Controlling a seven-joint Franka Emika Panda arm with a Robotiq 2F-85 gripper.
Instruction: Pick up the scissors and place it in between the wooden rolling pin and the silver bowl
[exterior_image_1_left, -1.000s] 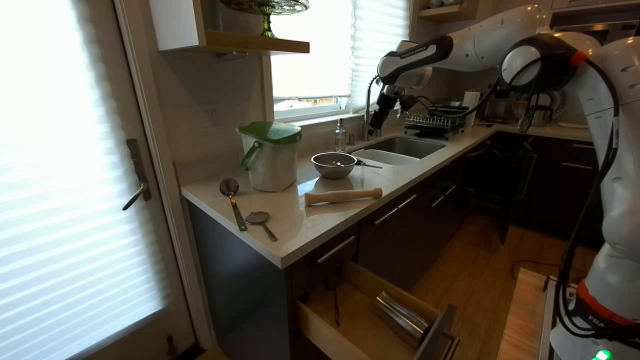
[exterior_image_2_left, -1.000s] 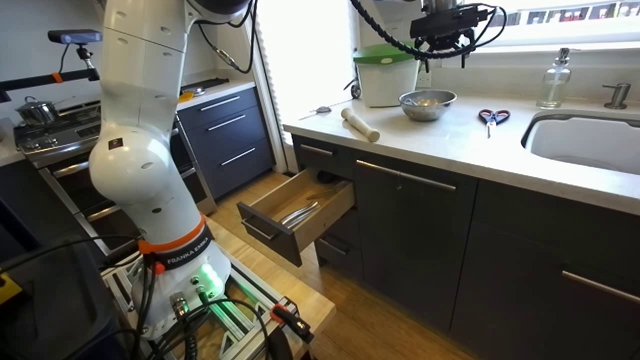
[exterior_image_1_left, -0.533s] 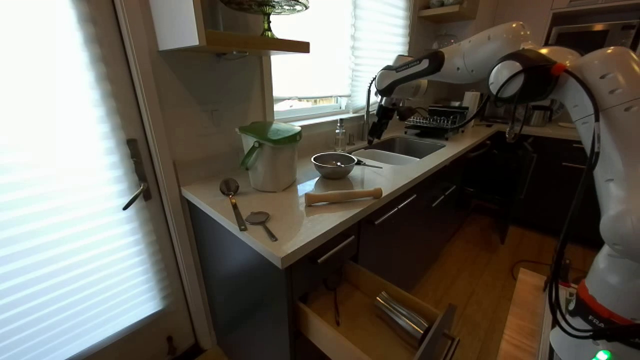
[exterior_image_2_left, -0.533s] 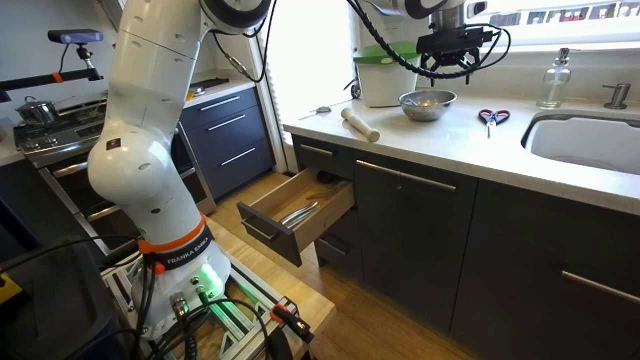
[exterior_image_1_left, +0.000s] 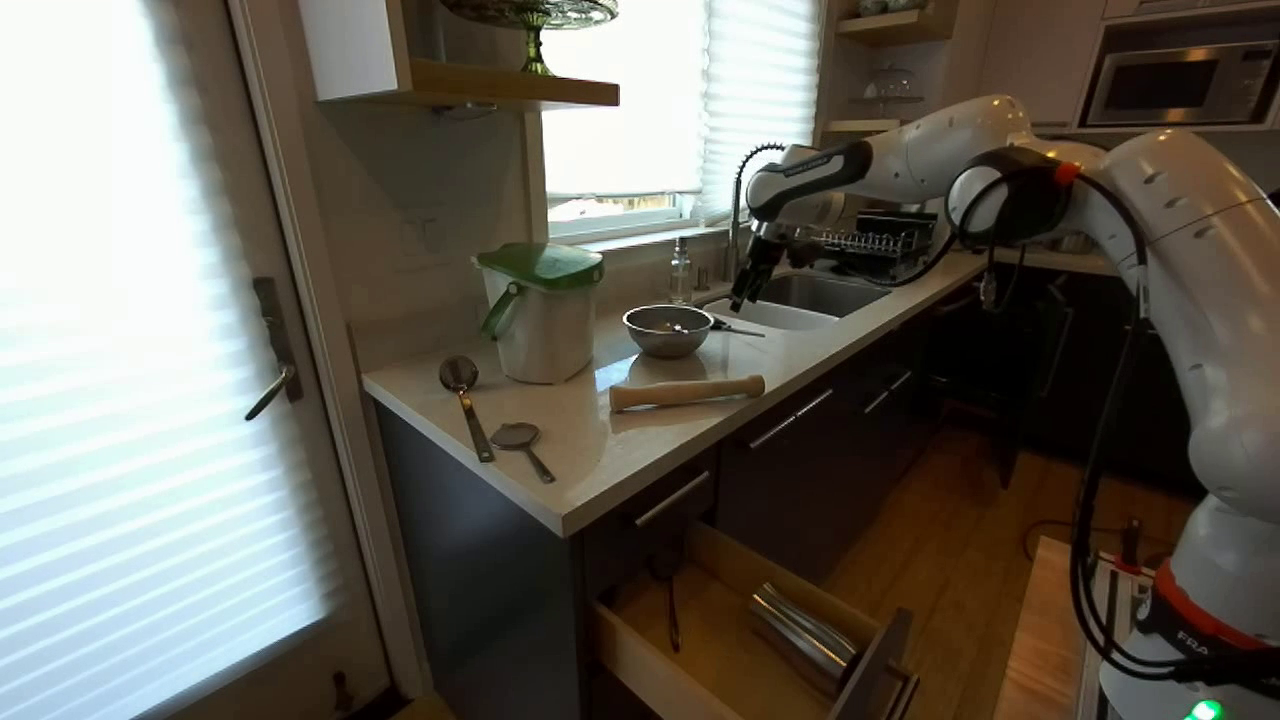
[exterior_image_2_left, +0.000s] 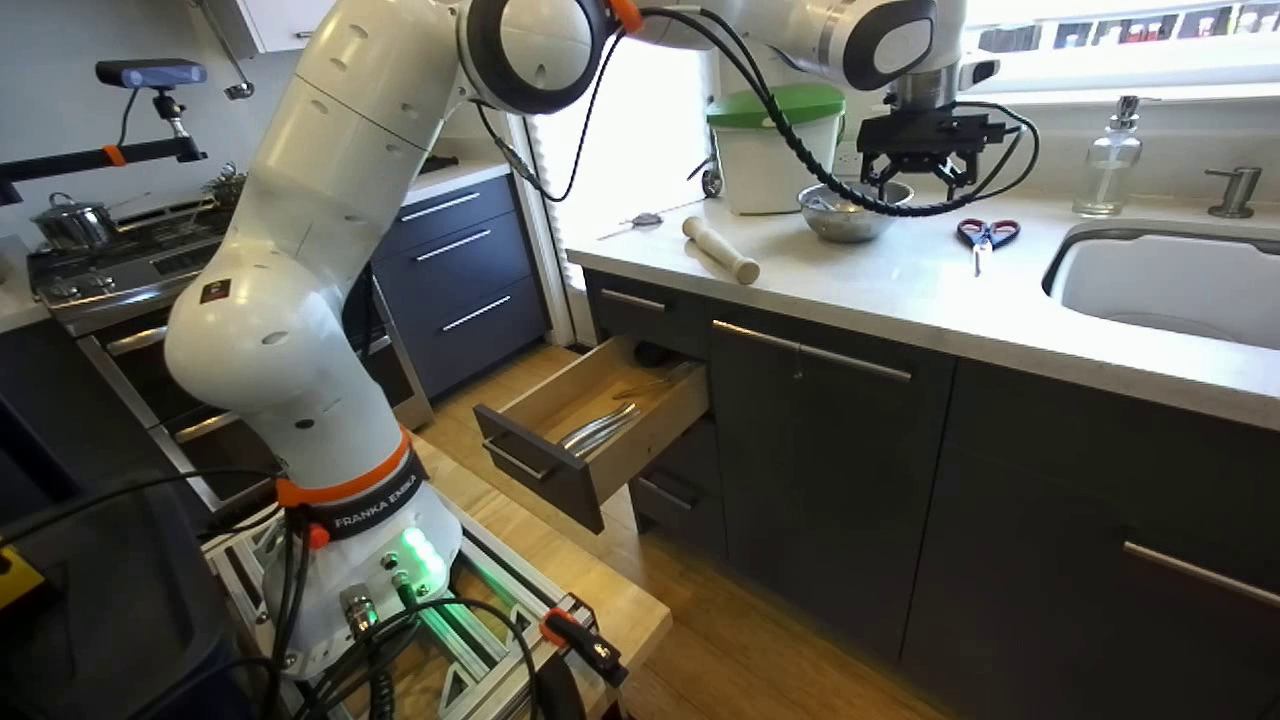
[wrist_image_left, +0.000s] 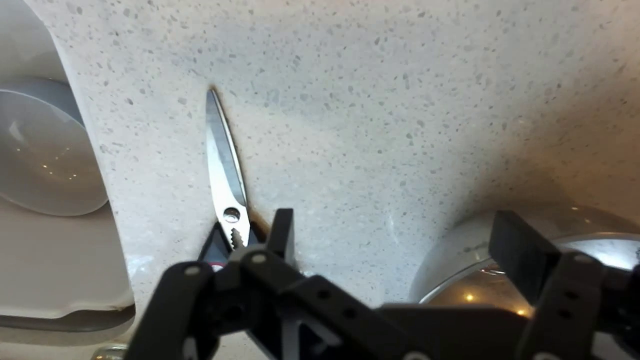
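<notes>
The claw (wrist_image_left: 394, 225) is spread wide with nothing between its fingers (wrist_image_left: 283, 232), above the desk (exterior_image_1_left: 590, 455). The scissors (wrist_image_left: 229, 200) lie flat between the silver bowl (exterior_image_1_left: 668, 343) and the sink (exterior_image_2_left: 1160, 275), blades toward the desk's front edge, handles toward its back edge and partly hidden in the wrist view. The step in hand looks to be the reach, before any grasp. Next, the claw should shift sinkward, straddle the handles, lower and clench. The bowl is the likely obstacle: one finger overlaps it in the wrist view. The carry must then clear it toward the wooden rolling pin (exterior_image_1_left: 688, 392), nearer the desk's front corner. A green-lidded container (exterior_image_1_left: 548, 330) stands toward the back edge; a small strainer (exterior_image_1_left: 516, 436) lies by the end edge.
</notes>
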